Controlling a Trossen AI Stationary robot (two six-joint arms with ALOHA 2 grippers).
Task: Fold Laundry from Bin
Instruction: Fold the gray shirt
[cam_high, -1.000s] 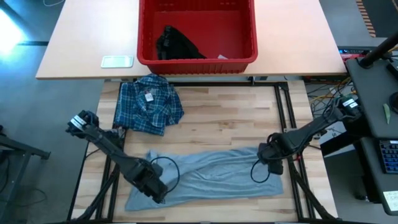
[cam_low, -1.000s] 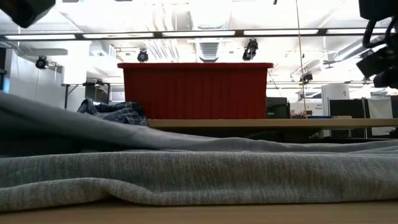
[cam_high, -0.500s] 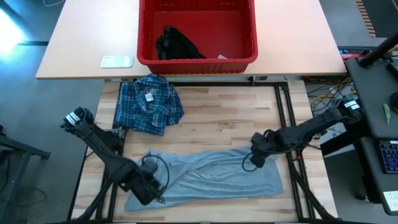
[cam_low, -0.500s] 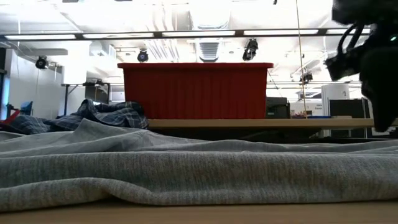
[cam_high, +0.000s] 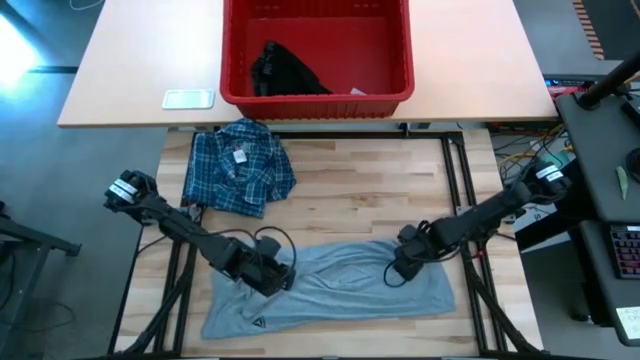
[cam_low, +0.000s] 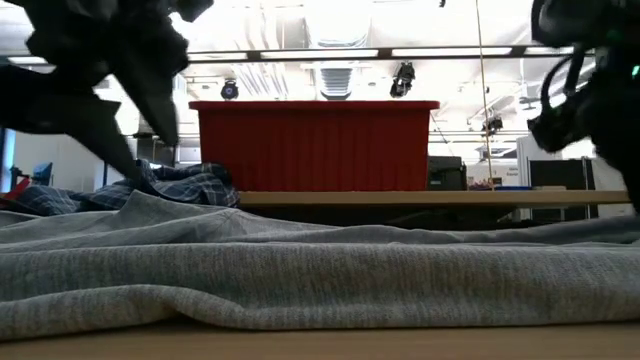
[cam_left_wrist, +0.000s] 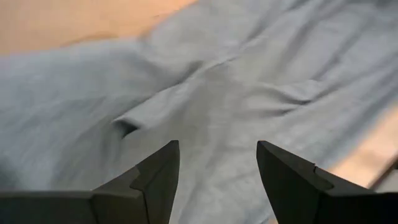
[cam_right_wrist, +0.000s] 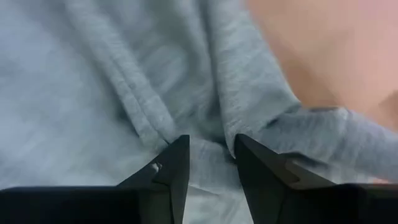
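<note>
Since a second ago the left gripper (cam_high: 283, 279) has been carried inward over the grey T-shirt (cam_high: 340, 290), and the right gripper (cam_high: 396, 272) drawn in from the cloth's 3 o'clock end. The shirt is spread flat at the table's 6 o'clock for folding. Left fingers are spread above it; right fingers are narrowed at a ridge, grip unclear. The plaid shirt (cam_high: 238, 168) is parked at 10 o'clock, the bin (cam_high: 316, 98) at 12.
</note>
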